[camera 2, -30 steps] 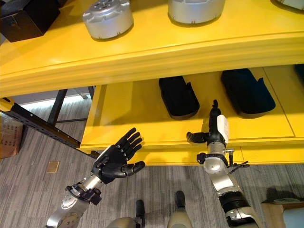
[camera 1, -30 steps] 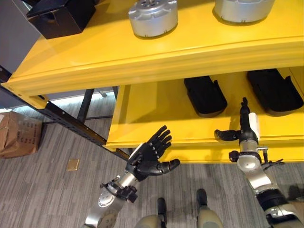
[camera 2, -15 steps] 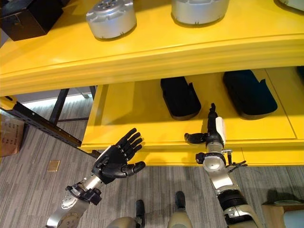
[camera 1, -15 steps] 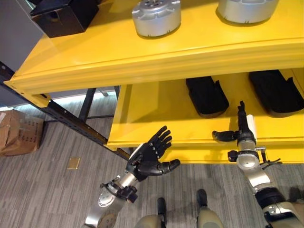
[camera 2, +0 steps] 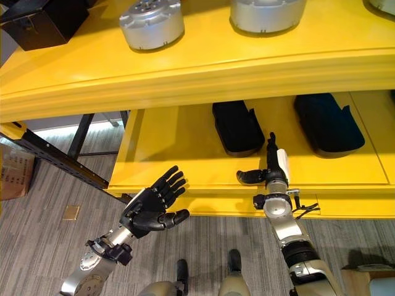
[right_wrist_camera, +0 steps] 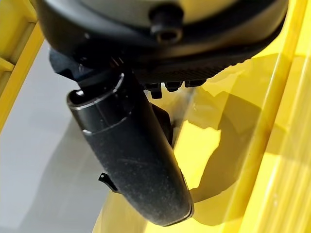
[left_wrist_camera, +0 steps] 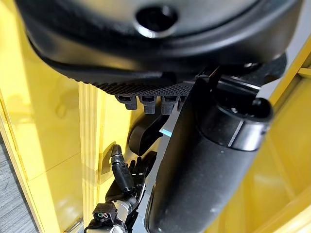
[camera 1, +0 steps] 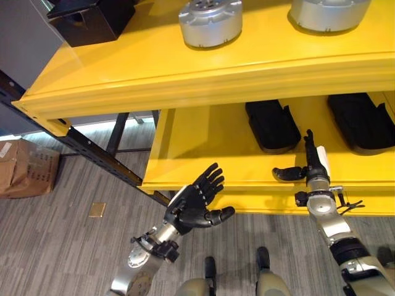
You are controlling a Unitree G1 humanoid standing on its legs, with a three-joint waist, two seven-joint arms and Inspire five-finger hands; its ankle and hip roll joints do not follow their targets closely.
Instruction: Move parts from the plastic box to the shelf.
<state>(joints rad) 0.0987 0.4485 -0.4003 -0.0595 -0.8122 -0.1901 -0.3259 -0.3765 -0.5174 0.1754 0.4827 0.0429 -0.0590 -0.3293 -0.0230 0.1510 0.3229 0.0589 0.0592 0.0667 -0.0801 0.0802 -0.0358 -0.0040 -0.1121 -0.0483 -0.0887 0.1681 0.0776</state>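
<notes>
Three silver round parts (camera 1: 210, 21) (camera 1: 330, 12) stand on the top board of the yellow shelf (camera 1: 203, 80). On the lower board (camera 1: 197, 148) lie three black moulded parts (camera 1: 271, 125) (camera 1: 361, 120). My left hand (camera 1: 194, 203) hovers open and empty just in front of the lower board's front edge, palm up, fingers spread. My right hand (camera 1: 311, 169) is upright over that edge, fingers straight, thumb out to the left, holding nothing. It is just in front of the nearest black part and apart from it.
A black box (camera 1: 92, 18) sits at the top board's left end. A dark steel frame rail (camera 1: 92, 154) runs slantwise under the shelf. On the grey carpet lie a cardboard box (camera 1: 24, 166) at far left and a small brown tile (camera 1: 97, 209).
The view has shifted slightly. My right hand has drifted a little to the left, closer to the nearest black part. My left hand keeps its pose.
</notes>
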